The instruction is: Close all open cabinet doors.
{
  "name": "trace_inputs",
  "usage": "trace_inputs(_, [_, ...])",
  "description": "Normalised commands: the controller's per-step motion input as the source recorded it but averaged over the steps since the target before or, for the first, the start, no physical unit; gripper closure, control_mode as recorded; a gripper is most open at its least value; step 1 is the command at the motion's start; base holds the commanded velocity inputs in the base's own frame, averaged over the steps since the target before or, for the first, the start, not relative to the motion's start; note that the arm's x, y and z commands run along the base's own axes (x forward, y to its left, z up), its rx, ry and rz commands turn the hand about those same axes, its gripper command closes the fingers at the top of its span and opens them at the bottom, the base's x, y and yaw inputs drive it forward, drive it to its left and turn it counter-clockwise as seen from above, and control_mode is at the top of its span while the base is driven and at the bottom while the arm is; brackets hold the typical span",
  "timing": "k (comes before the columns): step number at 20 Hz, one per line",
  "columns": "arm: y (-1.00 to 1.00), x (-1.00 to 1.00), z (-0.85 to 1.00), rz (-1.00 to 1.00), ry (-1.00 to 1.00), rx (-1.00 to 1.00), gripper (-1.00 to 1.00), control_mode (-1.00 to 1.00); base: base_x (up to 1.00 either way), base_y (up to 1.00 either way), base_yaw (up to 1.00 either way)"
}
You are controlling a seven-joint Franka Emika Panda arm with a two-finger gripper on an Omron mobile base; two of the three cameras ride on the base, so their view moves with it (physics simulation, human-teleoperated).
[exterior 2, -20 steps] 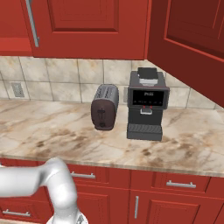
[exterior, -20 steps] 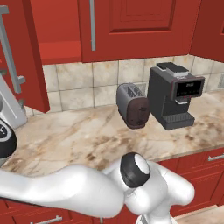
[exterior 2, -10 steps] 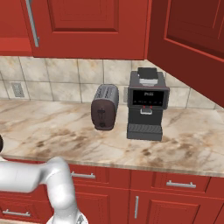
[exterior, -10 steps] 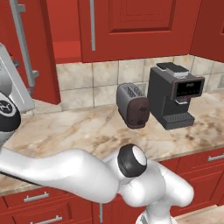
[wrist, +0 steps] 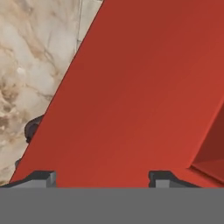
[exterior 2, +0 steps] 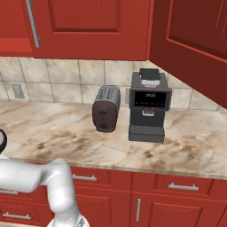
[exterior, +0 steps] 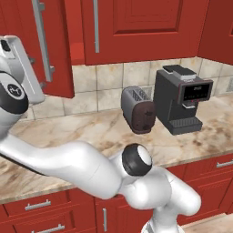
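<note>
The gripper (wrist: 102,177) faces a flat red cabinet door (wrist: 144,87) at close range, its two dark fingertips (wrist: 41,177) standing apart at 6 o'clock with bare red between them; whether they touch the panel cannot be told. In the left base view the arm reaches to 9 o'clock, where an open cabinet door (exterior: 50,45) swings out from the wall, its grey bar handle (exterior: 42,38) upright. Further right hangs a closed door (exterior: 141,29). On the marbled table (exterior: 91,136) stand a dark toaster (exterior: 138,109) and, just beside it, a black coffee machine (exterior: 181,98), backed by beige tiles (exterior: 109,82). Another open door (exterior 2: 195,40) juts out at 2 o'clock in the right base view.
</note>
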Motion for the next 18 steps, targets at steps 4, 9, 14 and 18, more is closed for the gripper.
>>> trace_inputs(4, [-0.49, 0.62, -0.03, 0.04, -0.01, 0.00, -1.00, -1.00, 0.00, 0.00, 0.00])
trace_inputs(9, [-0.51, 0.59, -0.09, 0.07, -0.02, 0.00, -1.00, -1.00, 0.00, 0.00, 0.00])
trace_inputs(14, [-0.52, 0.69, -0.04, 0.07, -0.02, 0.00, -1.00, -1.00, 0.00, 0.00, 0.00])
trace_inputs(18, [-0.54, 0.84, 0.00, 0.09, -0.02, 0.00, -1.00, -1.00, 0.00, 0.00, 0.00])
